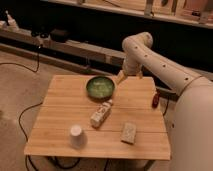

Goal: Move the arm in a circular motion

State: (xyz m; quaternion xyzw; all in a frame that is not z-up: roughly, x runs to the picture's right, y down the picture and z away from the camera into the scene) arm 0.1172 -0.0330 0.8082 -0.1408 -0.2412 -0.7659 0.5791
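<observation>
Well, the big white arm (150,55) stuck out from the right side and bent down over the far edge of the wooden counter (60,100). Its small yellow claw (120,77) hung just beside the far right rim of a green bowl (100,87). The claw was spread apart. Near the middle, a small carton (101,113) lay on its side. A white cup (75,135) stood near the front left, and a pale block (129,133) lay to its right. A little red thing (155,98) sat at the right edge. A black cord (30,107) ran over the floor on the left.
</observation>
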